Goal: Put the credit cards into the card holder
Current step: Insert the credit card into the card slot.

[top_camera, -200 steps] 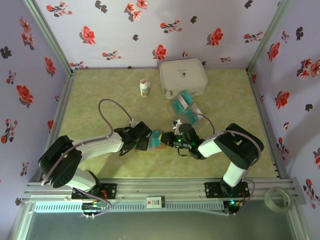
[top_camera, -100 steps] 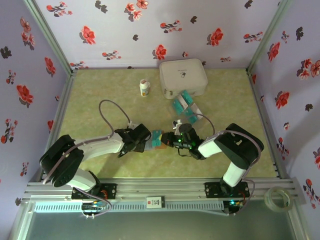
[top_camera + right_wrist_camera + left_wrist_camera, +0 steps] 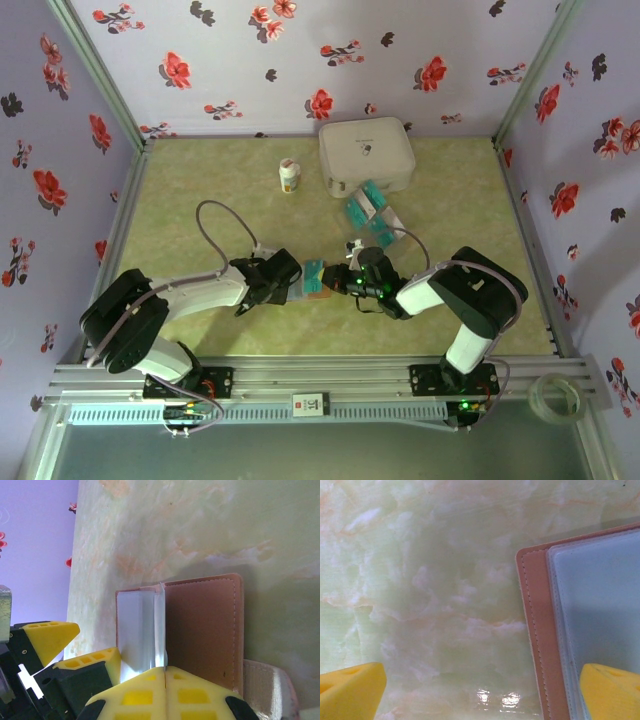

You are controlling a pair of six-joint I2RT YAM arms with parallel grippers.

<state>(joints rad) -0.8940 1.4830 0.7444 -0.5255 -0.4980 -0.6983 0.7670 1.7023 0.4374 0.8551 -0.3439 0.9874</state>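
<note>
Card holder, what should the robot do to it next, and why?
Probably close the open left claw on the card holder's brown edge to steady it: that claw straddles the edge, while the shut right claw holds a teal card at its pocket.

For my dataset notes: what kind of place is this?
Likely a staged robot test booth, not a home: floral walls enclose a marble-look table, with a left arm and right arm bolted to a metal rail.

Twin white-and-black arms with yellow-fingered end effectors.
The left arm (image 3: 190,292) and right arm (image 3: 455,290) have white shells over black joints. A grey cable (image 3: 212,212) loops at 10 o'clock from the left end effector (image 3: 298,283), and green lights dot the right end effector (image 3: 338,281).
</note>
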